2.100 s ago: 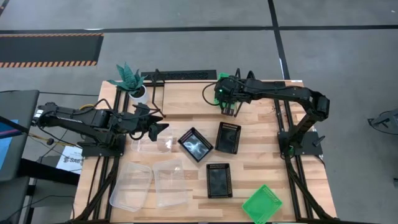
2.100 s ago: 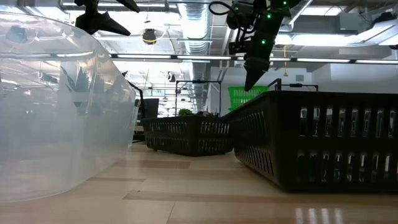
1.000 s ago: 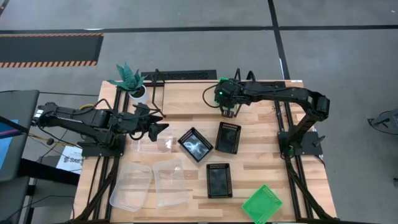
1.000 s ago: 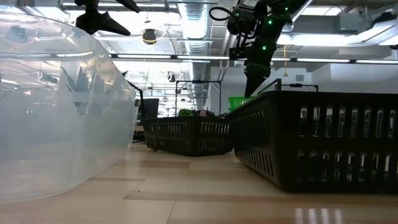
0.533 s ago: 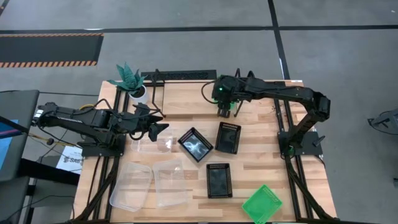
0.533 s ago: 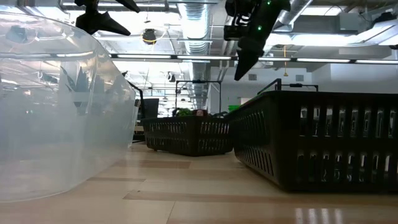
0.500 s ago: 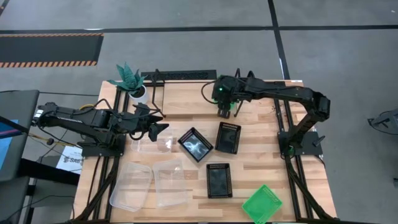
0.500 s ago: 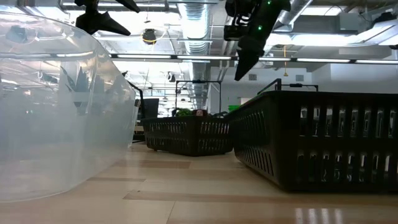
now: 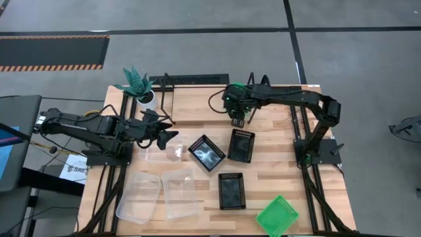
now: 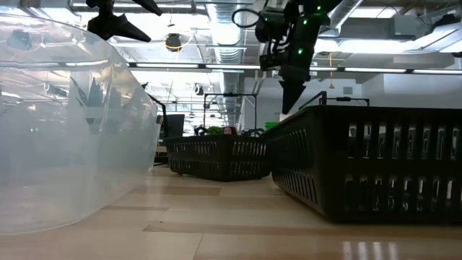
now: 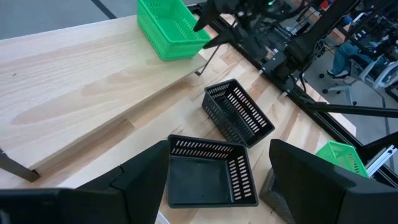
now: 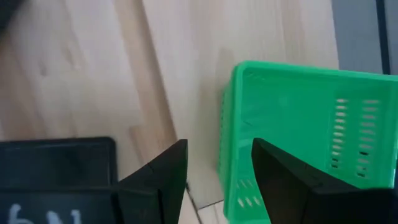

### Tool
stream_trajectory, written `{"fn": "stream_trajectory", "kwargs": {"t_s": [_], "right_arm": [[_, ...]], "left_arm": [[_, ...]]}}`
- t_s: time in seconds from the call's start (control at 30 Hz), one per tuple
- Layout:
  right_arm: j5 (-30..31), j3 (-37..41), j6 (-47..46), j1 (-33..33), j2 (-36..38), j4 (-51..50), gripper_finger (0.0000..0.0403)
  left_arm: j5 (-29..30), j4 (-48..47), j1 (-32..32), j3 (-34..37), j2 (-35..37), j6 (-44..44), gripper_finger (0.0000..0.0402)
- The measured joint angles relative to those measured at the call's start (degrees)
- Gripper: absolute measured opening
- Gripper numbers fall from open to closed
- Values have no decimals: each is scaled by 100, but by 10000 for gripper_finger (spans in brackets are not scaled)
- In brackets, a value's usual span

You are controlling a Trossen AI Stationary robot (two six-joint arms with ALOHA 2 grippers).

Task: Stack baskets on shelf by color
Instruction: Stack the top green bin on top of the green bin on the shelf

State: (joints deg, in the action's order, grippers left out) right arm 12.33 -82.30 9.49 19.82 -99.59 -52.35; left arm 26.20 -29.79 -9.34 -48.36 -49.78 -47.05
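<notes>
A green basket [image 12: 298, 130] stands on the shelf's plank top [image 11: 81, 87], near its right end; it also shows in the left wrist view [image 11: 171, 28]. My right gripper [image 12: 217, 174] is open just above it, its fingers on either side of the basket's wall, touching nothing that I can see. Three black baskets [image 9: 207, 152] [image 9: 241, 145] [image 9: 231, 190] and another green basket [image 9: 277, 215] rest on the table. Clear baskets [image 9: 139, 195] [image 9: 181, 193] lie at the near left. My left gripper [image 9: 168, 136] hovers open and empty above a third clear basket [image 9: 164, 151].
A potted teal plant [image 9: 137, 82] stands at the shelf's far left corner. The shelf [image 9: 197, 105] runs along the table's far side on black wire legs. Bare tabletop lies between the black baskets and the right edge.
My right gripper has come down a little over the shelf, tipping and then pointing down again. The green basket under it has sunk lower and now sits on the plank.
</notes>
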Motion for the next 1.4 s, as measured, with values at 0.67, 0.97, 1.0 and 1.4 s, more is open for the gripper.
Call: {"fn": "stream_trajectory", "kwargs": {"t_s": [0.67, 0.97, 1.0, 1.4], "right_arm": [[-20, 6, 339, -34, -540, -111, 108], [330, 4, 933, -54, -540, -150, 29], [395, 4, 989, -74, -540, -145, 35], [426, 4, 1200, -16, -540, -203, 47]], "left_arm": [[-24, -140, 0, 2, 0, -4, 265], [78, -159, 0, 0, 1, -7, 265], [83, -165, 0, 0, 2, -7, 265], [150, -179, 0, 1, 1, -7, 265]]}}
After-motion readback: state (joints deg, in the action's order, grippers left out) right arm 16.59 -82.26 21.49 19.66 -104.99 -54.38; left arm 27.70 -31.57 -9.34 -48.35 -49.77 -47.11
